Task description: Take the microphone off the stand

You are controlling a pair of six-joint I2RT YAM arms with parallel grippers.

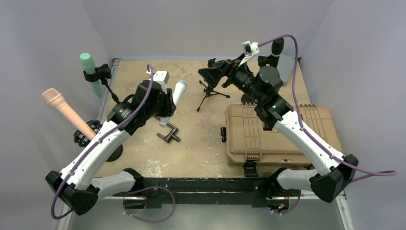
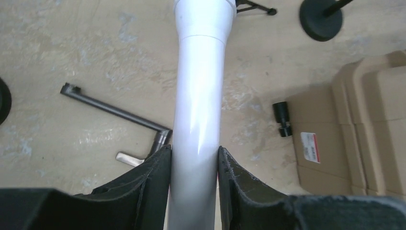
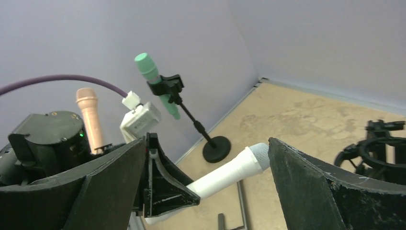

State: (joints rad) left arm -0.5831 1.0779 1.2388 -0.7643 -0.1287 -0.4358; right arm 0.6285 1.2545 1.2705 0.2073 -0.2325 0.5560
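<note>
The left gripper [image 2: 195, 152] is nearly closed and clamps the white microphone [image 2: 198, 96] by its body. One finger [image 2: 153, 182] presses on each side, and the head end sticks out well past the fingertips. The microphone is up off the table [image 1: 201, 143], tilted in the air, and sits in no stand. The small tripod stand [image 1: 210, 93] is just ahead and to the right of this gripper, apart from the microphone's head. Below the held microphone a bent grey metal bar [image 2: 115, 110] lies on the table, and a tan case [image 2: 364, 120] sits off to the gripper's right.

The right gripper [image 3: 209, 140] is spread wide and has hold of nothing. It hovers near the top of the tripod stand, facing the left arm. Seen between its fingers, the white microphone lies ahead and lower. Farther ahead a green microphone [image 3: 148, 69] is clipped in a stand with a round base [image 3: 215, 148]. A pink microphone [image 3: 88, 115] shows to the left of that, beyond the left arm. A black ring mount [image 3: 378, 143] sits low to the right gripper's right
</note>
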